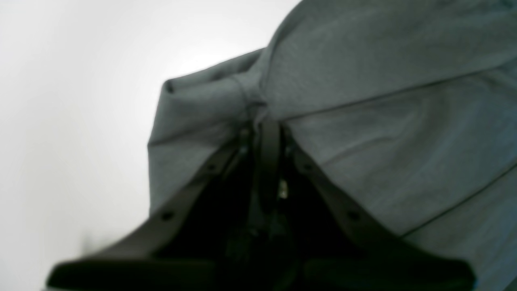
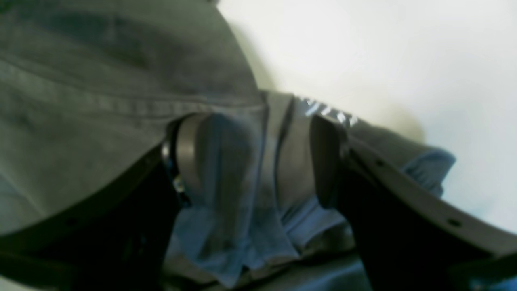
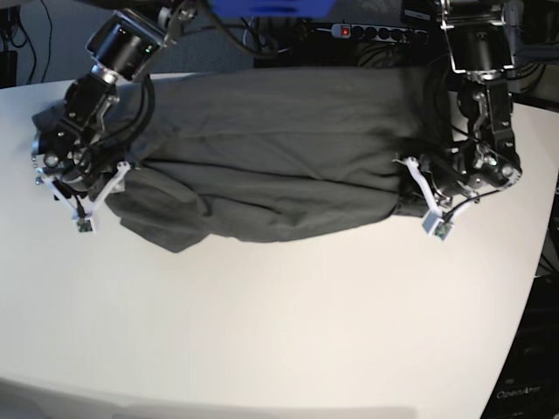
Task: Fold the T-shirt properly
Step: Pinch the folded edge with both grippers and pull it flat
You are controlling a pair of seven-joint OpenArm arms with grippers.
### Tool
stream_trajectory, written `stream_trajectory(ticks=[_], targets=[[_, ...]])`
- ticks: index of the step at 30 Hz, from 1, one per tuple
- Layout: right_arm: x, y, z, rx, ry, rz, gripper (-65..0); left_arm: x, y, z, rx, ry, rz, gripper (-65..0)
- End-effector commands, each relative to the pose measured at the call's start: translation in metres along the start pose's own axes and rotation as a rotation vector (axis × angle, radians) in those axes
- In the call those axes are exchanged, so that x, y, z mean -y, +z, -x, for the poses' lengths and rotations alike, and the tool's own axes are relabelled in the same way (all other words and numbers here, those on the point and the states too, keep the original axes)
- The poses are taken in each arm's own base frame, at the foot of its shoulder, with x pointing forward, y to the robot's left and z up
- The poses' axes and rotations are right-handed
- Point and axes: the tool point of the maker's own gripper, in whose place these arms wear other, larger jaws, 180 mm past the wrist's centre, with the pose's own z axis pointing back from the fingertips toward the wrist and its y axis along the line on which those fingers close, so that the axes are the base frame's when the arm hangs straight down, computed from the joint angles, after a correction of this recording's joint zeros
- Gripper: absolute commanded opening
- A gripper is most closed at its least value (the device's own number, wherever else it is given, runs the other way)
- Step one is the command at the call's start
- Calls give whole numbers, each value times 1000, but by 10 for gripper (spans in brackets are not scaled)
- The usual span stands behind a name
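we pinch the t-shirt (image 3: 271, 157) tight in our left gripper (image 1: 264, 121) while our right gripper (image 2: 254, 161), jaws wide, seemingly straddles bunched cloth, stretching it flat for folding.

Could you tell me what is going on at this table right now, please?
A two-armed robot is working on a dark grey T-shirt spread across a white table. The left gripper is shut on a pinch of cloth at one end. The right gripper has its jaws apart with bunched fabric between them at the other end. The shirt is stretched lengthwise, rumpled, not neatly folded yet.
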Motion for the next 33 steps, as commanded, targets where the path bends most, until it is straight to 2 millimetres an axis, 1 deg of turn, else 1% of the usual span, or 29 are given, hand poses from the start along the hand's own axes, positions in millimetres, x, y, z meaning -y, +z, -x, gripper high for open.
stream_trajectory(ticks=[1,2,3,4,7,8,11,12,15,18,21,23,25,27,31,33], targets=[[3,4,-16,47,-4,9,-297,-6,5,-15,33,-21,-15,-625],[1,4,-15,46,-9,6,-302,-6,5,-15,33,-21,-15,-625],[1,4,-16,48,-10,5,-321,-6,5,-15,33,-21,-15,-625],[0,3,-16,47,-9,3,-353,-6,5,-15,33,-21,-15,-625],[-5,3,-17,49,-16,-8,-493,-6,5,-15,33,-21,-15,-625],[-5,3,-20,55,-17,-8,-535,-6,5,-15,33,-21,-15,-625],[-6,2,-20,54,-18,-12,-643,-6,5,-15,33,-21,-15,-625],[-6,2,-20,54,-18,-12,-650,-6,5,-15,34,-20,-16,-625],[-4,2,-24,65,-20,-9,-643,-6,5,-15,34,-20,-16,-625],[3,4,-40,96,-20,4,-643,-7,6,-16,39,-20,-18,-625],[17,9,-58,129,-15,33,-643,-10,7,-26,54,-27,-23,-625],[25,12,-67,147,-11,49,-643,-10,7,-28,57,-29,-23,-625],[29,14,-77,168,-13,55,-643,-12,7,-37,72,-36,-27,-625],[38,14,-85,175,-10,65,-643,-14,8,-44,84,-41,-31,-625],[46,2,-98,172,-13,44,-643,-18,11,-64,118,-55,-41,-625],[52,-2,-110,189,-15,35,-643,-20,13,-76,139,-61,-45,-625]])
